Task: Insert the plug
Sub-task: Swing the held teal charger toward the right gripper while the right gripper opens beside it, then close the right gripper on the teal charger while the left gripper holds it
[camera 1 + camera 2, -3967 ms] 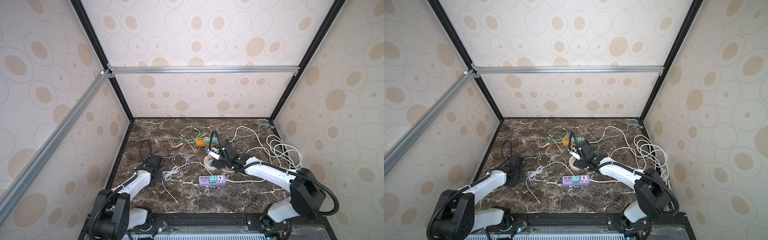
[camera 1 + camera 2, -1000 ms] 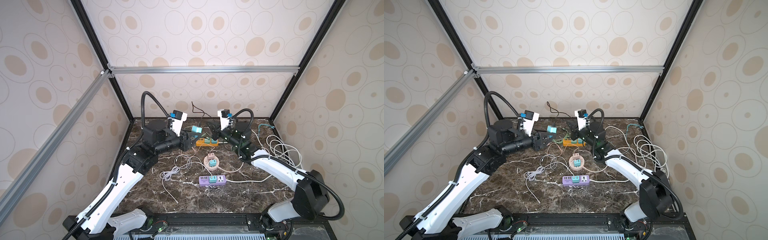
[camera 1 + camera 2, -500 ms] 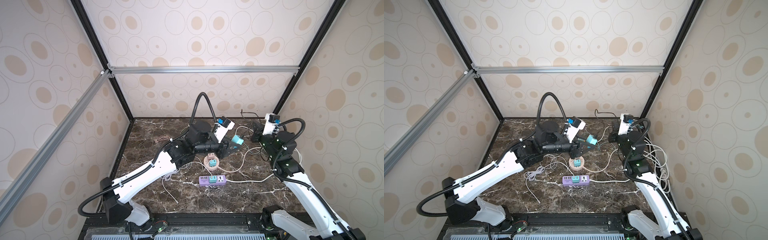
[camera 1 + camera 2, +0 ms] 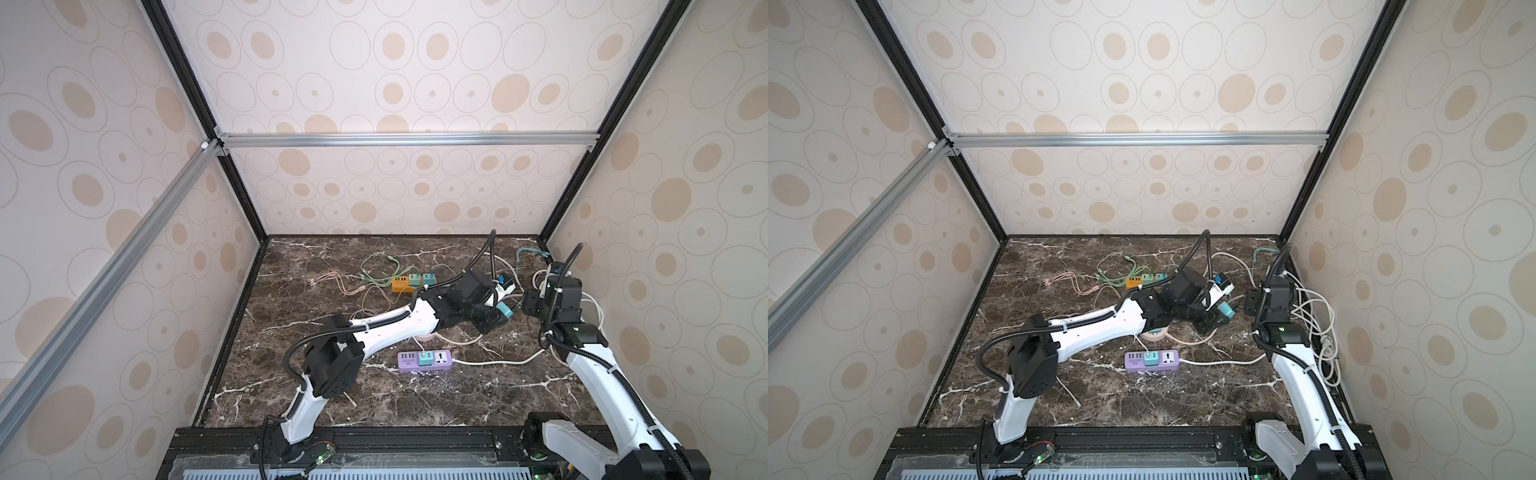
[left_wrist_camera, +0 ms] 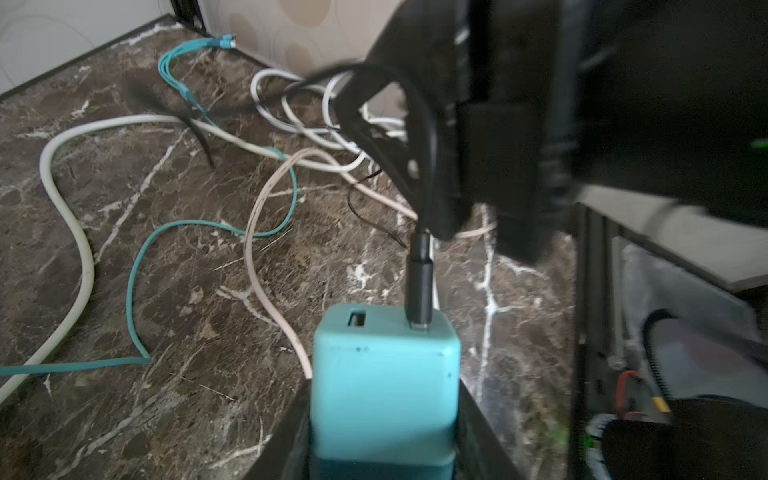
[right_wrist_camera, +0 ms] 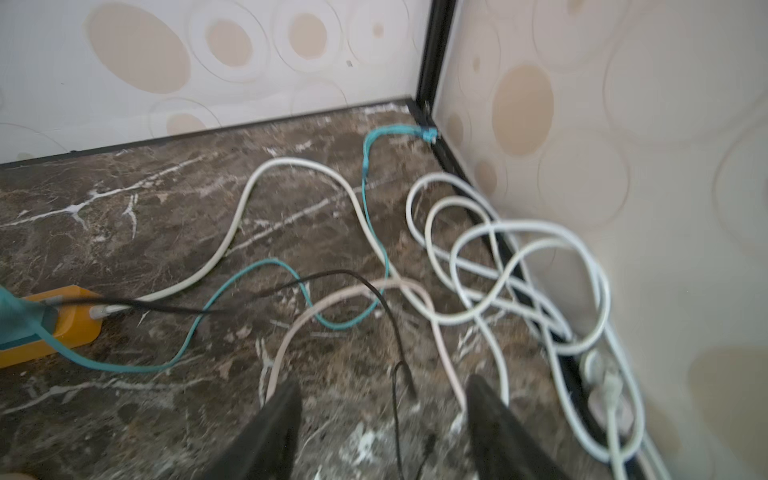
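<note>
- holding item: your left gripper (image 5: 382,440) is clamped on the sides of the teal charger (image 5: 384,374), with the port face turned toward the right arm, likely so the ports meet the plug head-on.
- task item: the black plug (image 5: 419,286) stands upright in one port of the teal charger and looks seated as far as you can see; insertion judged done or nearly so.
- right gripper (image 6: 380,399): jaws apart, nothing clamped. the black cable (image 6: 332,276) runs loose between them, which reads as a release after the push.
- position: in both top views your two grippers meet near the right wall, over the marble table (image 4: 332,257) and well apart from the purple power strip (image 4: 442,360).
- count, ports on the held charger: two; one filled, one empty port (image 5: 357,319).
- count, strips: one purple power strip, one orange power strip (image 4: 400,284), and one round hub (image 4: 1160,336) partly hidden under the left arm.
- count, chargers: one held, one on the purple power strip, two on the orange power strip.
- count, loose leads: white cables (image 6: 519,270) coiled by the wall, too tangled to number; one teal cable (image 6: 266,266); one pink cable (image 6: 353,297).
</note>
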Action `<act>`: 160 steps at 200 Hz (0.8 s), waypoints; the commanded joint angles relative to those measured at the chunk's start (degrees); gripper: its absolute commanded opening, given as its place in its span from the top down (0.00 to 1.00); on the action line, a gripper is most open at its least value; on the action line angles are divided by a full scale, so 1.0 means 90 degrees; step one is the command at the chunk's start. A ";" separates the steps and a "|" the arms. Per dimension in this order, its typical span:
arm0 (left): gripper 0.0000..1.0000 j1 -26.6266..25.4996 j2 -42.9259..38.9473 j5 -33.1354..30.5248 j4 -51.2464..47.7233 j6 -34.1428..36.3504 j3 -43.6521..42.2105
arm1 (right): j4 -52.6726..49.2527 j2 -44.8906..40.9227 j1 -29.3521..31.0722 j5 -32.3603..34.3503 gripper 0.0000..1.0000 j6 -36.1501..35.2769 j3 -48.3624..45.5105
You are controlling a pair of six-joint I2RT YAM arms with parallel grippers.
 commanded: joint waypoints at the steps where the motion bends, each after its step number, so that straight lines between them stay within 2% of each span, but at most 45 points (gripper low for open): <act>1: 1.00 0.0009 0.0186 -0.0236 -0.0350 0.0824 0.0579 | -0.1570 -0.0417 -0.0014 0.0246 0.05 0.0873 -0.0052; 5: 1.00 0.0008 0.0246 -0.0238 -0.0389 0.0918 0.0621 | -0.1762 -0.0520 -0.0014 0.0160 0.00 0.1016 -0.0071; 29: 1.00 0.0023 0.0389 -0.0265 -0.0417 0.1382 0.0680 | -0.2792 -0.1117 -0.0020 -0.0320 0.00 0.1718 -0.0166; 46: 1.00 0.0066 0.0382 -0.0198 -0.0368 0.1705 0.0622 | -0.3287 -0.1559 -0.0019 -0.0666 0.00 0.1859 -0.0097; 58: 1.00 0.0094 0.0353 -0.0045 -0.0330 0.1973 0.0549 | -0.3369 -0.1807 -0.0019 -0.1347 0.00 0.1727 -0.0016; 79: 1.00 0.0149 0.0233 0.0380 -0.0312 0.2558 0.0395 | -0.3202 -0.2091 -0.0020 -0.3029 0.00 0.1568 0.0055; 110: 1.00 0.0323 -0.0151 0.0722 0.0210 0.3137 -0.0206 | -0.3661 -0.1903 -0.0086 -0.4028 0.01 0.1212 0.0375; 131: 1.00 0.0458 -0.0447 0.1033 0.0709 0.3528 -0.0734 | -0.3718 -0.1606 -0.0109 -0.5035 0.02 0.0913 0.0410; 142: 1.00 0.0482 -0.0618 0.1131 0.1007 0.3838 -0.1051 | -0.3749 -0.1424 -0.0109 -0.5130 0.03 0.0996 0.0437; 160: 1.00 0.0495 -0.0939 0.1503 0.1616 0.4288 -0.1674 | -0.3767 -0.1328 -0.0118 -0.4714 0.04 0.1195 0.0459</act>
